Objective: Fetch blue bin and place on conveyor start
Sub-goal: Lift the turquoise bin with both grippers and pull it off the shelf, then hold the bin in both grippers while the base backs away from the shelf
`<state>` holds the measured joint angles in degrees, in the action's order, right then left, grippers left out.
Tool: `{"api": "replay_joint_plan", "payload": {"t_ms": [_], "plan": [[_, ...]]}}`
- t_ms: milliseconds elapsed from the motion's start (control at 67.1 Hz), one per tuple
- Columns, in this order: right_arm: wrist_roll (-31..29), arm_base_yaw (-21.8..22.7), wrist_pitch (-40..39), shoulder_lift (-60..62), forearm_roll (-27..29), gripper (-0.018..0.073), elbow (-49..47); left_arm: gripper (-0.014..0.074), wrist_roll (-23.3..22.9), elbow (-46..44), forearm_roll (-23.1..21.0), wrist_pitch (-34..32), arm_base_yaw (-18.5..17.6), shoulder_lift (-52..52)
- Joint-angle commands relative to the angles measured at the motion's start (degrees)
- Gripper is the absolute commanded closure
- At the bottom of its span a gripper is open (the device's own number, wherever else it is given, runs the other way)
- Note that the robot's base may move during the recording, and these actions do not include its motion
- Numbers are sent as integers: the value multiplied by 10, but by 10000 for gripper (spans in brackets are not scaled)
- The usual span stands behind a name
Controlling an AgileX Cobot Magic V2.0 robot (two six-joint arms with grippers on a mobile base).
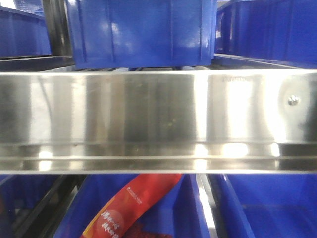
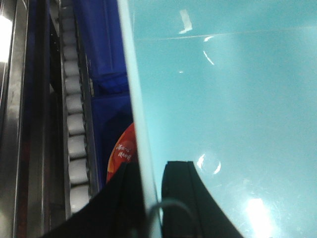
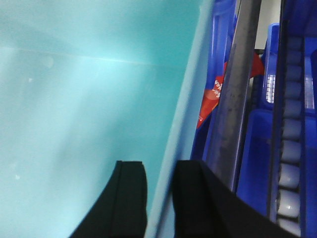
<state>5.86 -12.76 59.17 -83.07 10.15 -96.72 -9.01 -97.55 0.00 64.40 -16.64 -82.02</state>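
Note:
The blue bin (image 2: 223, 99), pale turquoise, fills most of the left wrist view, and it fills the left part of the right wrist view (image 3: 84, 99). My left gripper (image 2: 148, 173) is shut on the bin's left wall, one black finger (image 2: 181, 193) inside and one outside. My right gripper (image 3: 159, 178) is shut on the bin's right wall, one finger (image 3: 130, 193) inside and one outside. The bin's inside looks bare. The conveyor start is out of view. Neither gripper shows in the front view.
A shiny steel shelf rail (image 1: 158, 119) spans the front view, close ahead. Dark blue bins (image 1: 141, 29) stand above it and below it (image 1: 257, 208). A red packet (image 1: 129, 208) lies in a lower bin. White roller tracks (image 2: 74, 119) and a steel post (image 3: 233, 99) flank the bin.

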Motion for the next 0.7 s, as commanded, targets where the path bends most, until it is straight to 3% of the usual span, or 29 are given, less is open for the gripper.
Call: {"api": "replay_joint_plan", "payload": {"t_ms": [0, 685], "plan": [[-1, 0, -26, 4, -5, 712, -4, 708, 5, -6, -8, -12, -7, 11], [-1, 0, -30, 3, -5, 712, -4, 708, 5, -6, -8, -13, -7, 11]]}}
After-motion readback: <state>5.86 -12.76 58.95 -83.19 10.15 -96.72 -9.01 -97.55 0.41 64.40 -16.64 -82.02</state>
